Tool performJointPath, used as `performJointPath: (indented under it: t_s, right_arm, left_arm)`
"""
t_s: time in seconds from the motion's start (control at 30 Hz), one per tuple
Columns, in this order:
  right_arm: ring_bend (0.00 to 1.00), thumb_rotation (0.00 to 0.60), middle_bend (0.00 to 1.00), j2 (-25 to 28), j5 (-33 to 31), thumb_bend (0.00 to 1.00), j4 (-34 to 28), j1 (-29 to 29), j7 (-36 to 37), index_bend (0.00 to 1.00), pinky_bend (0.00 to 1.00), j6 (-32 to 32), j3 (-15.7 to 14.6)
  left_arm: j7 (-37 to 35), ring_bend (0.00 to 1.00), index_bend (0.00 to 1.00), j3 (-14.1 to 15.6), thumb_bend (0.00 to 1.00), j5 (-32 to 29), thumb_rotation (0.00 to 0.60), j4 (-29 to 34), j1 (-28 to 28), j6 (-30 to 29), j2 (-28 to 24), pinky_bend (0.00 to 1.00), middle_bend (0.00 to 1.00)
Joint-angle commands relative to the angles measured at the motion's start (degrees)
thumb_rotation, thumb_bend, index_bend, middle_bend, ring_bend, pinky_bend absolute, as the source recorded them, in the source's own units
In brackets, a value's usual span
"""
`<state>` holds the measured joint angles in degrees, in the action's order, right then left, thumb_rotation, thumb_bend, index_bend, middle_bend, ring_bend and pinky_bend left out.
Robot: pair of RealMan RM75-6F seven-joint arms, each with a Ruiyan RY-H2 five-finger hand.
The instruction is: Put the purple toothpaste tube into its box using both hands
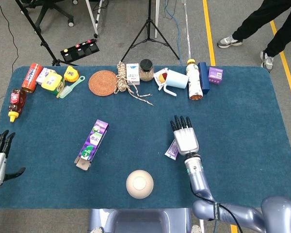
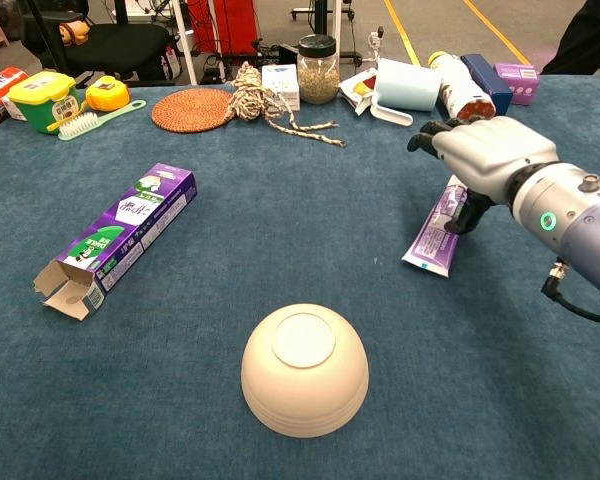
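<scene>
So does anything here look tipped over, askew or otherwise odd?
The white bowl sits upside down near the table's front edge. The light blue mug lies on its side in the back row. The purple toothpaste box lies flat, its end flaps open.

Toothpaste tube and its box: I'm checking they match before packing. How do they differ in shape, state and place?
The toothpaste tube lies flat and thin under the right hand, right of the upturned bowl; the toothpaste box is a blocky carton lying alone, left of it. The box's near end flaps are open; whether the tube is capped is hidden. Both are purple and rest on the blue tablecloth.
</scene>
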<state>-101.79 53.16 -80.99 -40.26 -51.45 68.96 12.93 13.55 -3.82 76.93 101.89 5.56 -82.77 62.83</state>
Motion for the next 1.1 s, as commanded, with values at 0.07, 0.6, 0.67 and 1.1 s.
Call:
performJointPath:
  t_s: [0.07,0.6,0.67,1.1]
  right_arm:
    - [0.03,0.600,0.02,0.1,0.8,0.00,-1.3,-0.8,0.6,0.09,0.06,0.3,1.0]
    - [0.03,0.600,0.02,-5.8,-3.2,0.00,0.8,-3.3,-3.1,0.09,0.06,1.0,1.2]
    - [0.03,0.600,0.02,-6.2,-3.5,0.00,0.9,-3.1,-3.0,0.10,0.06,1.4,1.2]
    - [0.02,0.600,0.01,-4.2,-4.7,0.00,-0.2,-3.0,-9.2,0.05,0.05,3.7,-0.4]
  left_arm:
    - [0.0,0.00,0.00,0.0,0.02,0.0,0.600,0.0,0.0,-0.1,0.0,0.09,0.00]
    - [-0.7,0.00,0.00,-0.2,0.02,-0.3,0.600,-0.3,0.2,0.3,-0.3,0.09,0.00]
    - [-0.8,0.00,0.00,-0.2,0.02,-0.3,0.600,-0.4,0.2,0.3,-0.3,0.09,0.00]
    - [-0.9,0.00,0.00,-0.1,0.02,-0.2,0.600,-0.2,0.2,0.2,-0.5,0.09,0.00]
